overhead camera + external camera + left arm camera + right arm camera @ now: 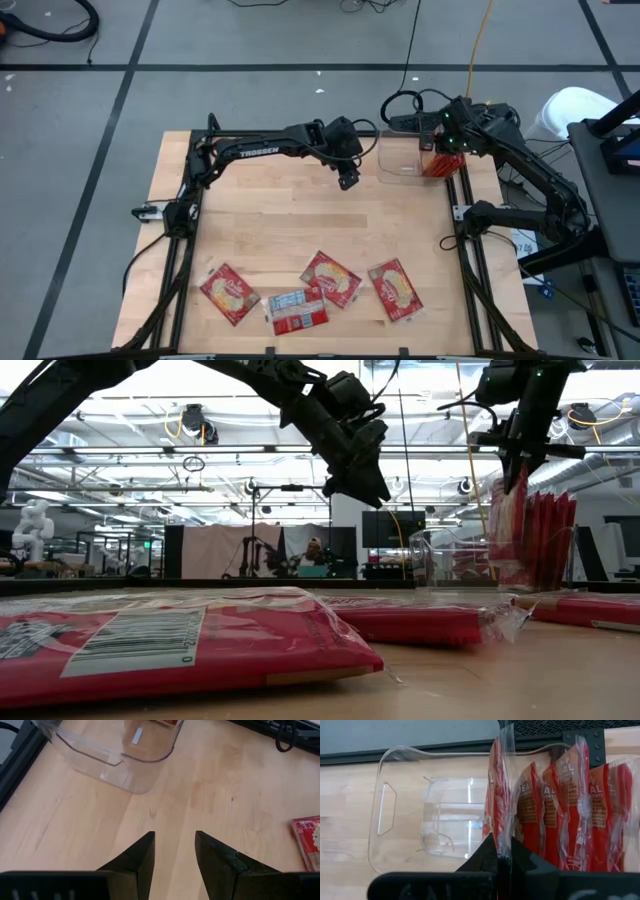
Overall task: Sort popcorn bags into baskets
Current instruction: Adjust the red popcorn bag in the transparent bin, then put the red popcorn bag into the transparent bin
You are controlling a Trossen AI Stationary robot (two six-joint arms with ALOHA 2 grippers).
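Observation:
A clear basket (402, 163) stands at the table's far right. Several red popcorn bags (570, 815) stand on edge in its right end. My right gripper (501, 842) is above that end, shut on one more red bag (506, 520) that hangs down beside them. My left gripper (347, 180) hovers open above the bare wood just left of the basket (115, 755), with nothing between its fingers. Several more bags (330, 278) lie flat along the table's near edge. My right gripper pinches the bag's clear sealed upper edge (501, 827) between its two fingers. The fingers come from above, slanting down. The bag hangs upright below them, inside the basket's right end and next to the standing bags. Whether its lower end rests on the basket's floor cannot be told.
The basket's left part (445, 820) holds no bags. Bare wood (300, 220) lies between the basket and the near row of bags. Black frame rails (465, 250) run along the table's left and right sides. Cables (405, 105) lie behind the far edge.

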